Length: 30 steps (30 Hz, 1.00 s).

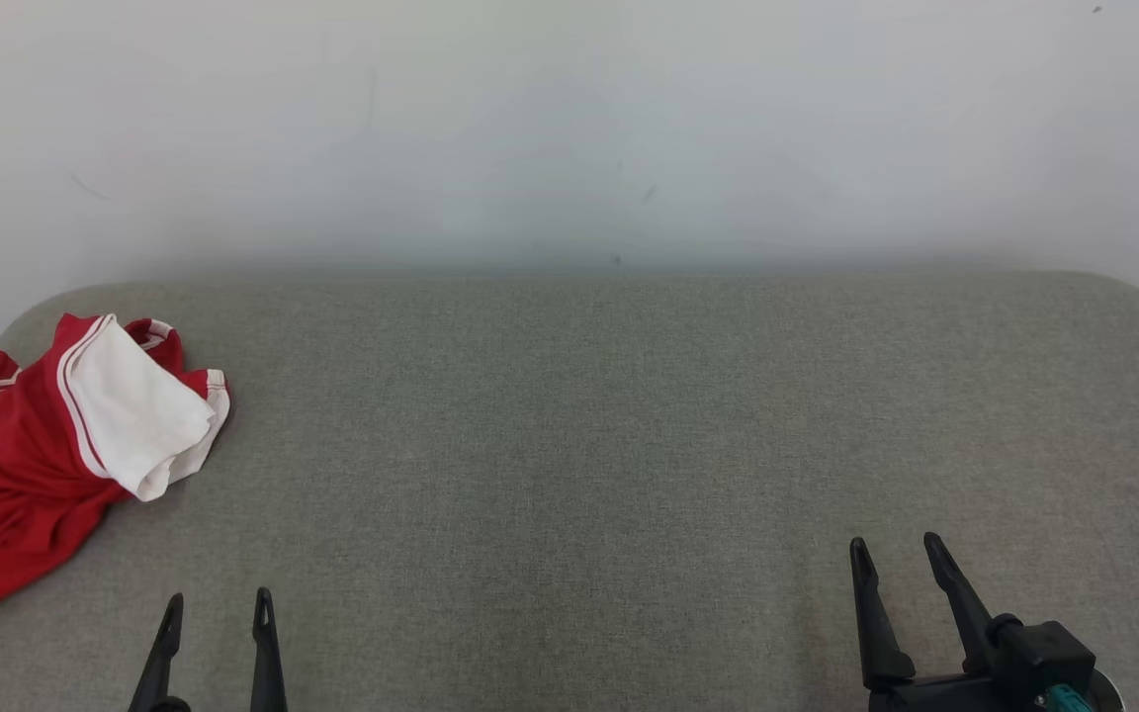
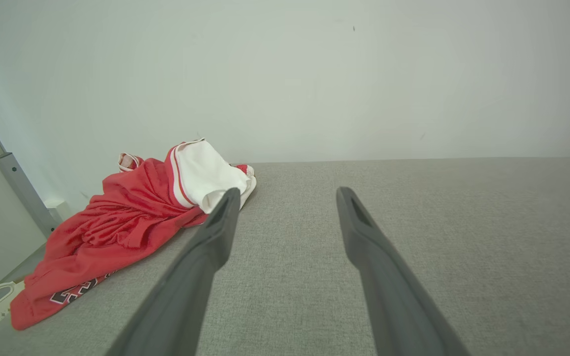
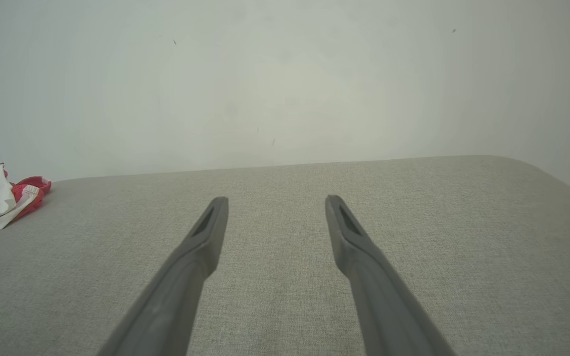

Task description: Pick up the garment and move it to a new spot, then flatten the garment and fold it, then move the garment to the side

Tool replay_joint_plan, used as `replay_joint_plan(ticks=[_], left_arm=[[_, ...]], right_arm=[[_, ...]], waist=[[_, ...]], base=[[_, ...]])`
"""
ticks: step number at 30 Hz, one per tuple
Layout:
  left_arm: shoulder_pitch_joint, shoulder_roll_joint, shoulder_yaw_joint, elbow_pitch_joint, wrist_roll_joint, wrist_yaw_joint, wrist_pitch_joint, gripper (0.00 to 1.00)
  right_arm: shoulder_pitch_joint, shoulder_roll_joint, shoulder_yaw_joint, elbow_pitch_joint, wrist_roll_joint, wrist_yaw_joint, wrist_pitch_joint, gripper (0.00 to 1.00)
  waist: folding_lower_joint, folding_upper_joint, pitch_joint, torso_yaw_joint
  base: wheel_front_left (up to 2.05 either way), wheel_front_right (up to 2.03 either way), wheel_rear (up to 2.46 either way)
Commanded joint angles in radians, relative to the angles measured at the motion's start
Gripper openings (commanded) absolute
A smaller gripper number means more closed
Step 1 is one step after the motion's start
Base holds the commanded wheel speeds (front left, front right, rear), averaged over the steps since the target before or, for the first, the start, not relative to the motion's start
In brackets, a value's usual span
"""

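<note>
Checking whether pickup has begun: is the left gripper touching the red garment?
Apart. In the head view, bare grey surface lies between the open left gripper and the garment.

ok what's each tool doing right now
left tool: open, holding nothing
right tool: open, holding nothing
</note>
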Motion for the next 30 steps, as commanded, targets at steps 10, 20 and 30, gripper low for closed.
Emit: replay_joint_plan(ticks=[10, 20, 30], left_arm=[[0.017, 0.006, 0.023, 0.035, -0.009, -0.034, -0.004, 1.0], [0.005, 0.001, 0.038, 0.05, -0.013, -0.053, -0.004, 1.0], [0.007, -0.007, 0.044, 0.053, -0.006, -0.059, -0.004, 1.0]], right_arm=[[0.02, -0.003, -0.021, 0.01, 0.021, -0.002, -0.005, 1.0], [0.015, -0.003, -0.026, 0.02, 0.024, -0.002, -0.005, 1.0], [0.015, -0.003, -0.024, 0.027, 0.027, -0.002, -0.005, 1.0]], waist=[[0.0, 0.0, -0.015, 0.001], [0.0, 0.0, -0.017, 0.004], [0.0, 0.0, -0.016, 0.002]], base=[[0.0, 0.0, 0.0], [0.0, 0.0, 0.0], [0.0, 0.0, 0.0]])
